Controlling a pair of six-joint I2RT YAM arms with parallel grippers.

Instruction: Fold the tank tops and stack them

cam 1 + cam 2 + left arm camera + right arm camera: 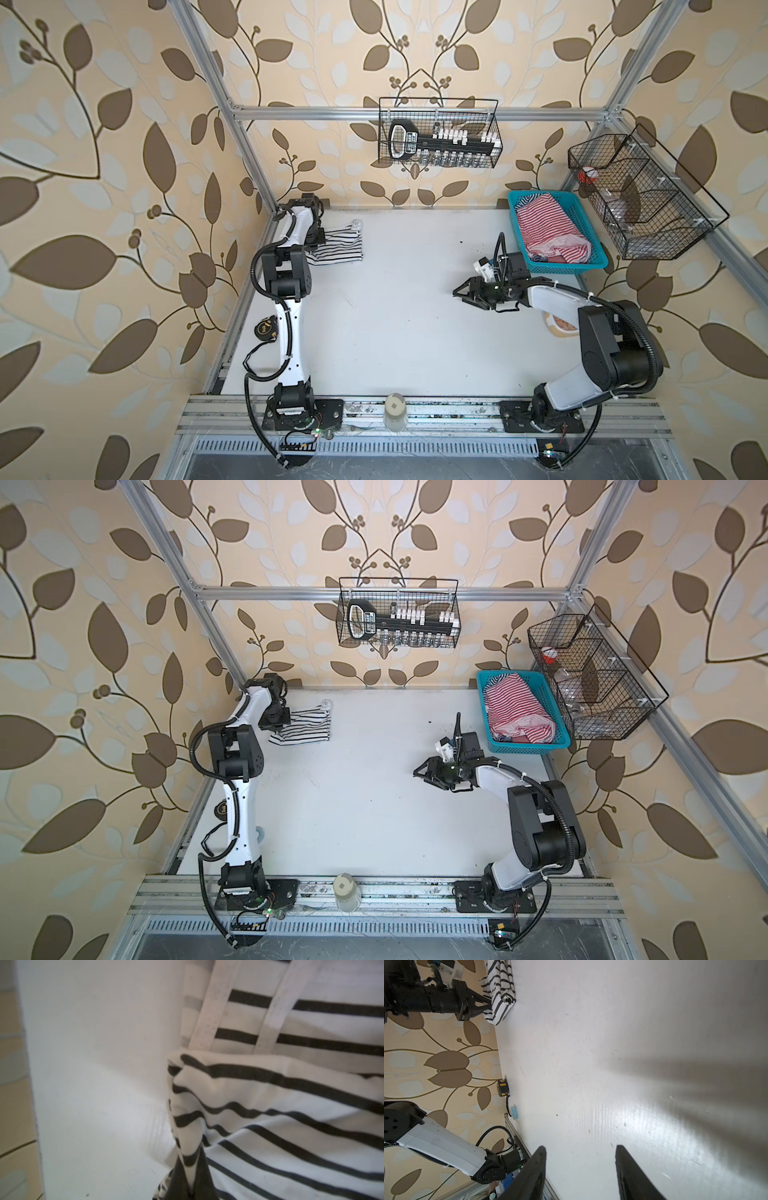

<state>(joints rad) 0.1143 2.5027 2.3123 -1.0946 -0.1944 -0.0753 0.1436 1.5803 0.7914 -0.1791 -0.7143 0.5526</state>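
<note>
**Left pincer clenched on striped top, right pincer released**

Left pincer [488, 1004] was clamped on an edge of the black-striped tank top [338, 245] at the far left corner of the white surface [395, 332]. That top lay folded flat there, its straps showing in the left wrist view [291, 1105]. Right pincer [463, 293] hung released above bare surface right of centre, its two dark fingers [529, 1176] spread apart and gripping nothing. Beyond it, at the far right corner, a teal basket [598, 259] held the red-striped tank top [548, 232], crumpled in a heap. Near the left edge of the surface sat a black and yellow tape measure [502, 1087].
</note>
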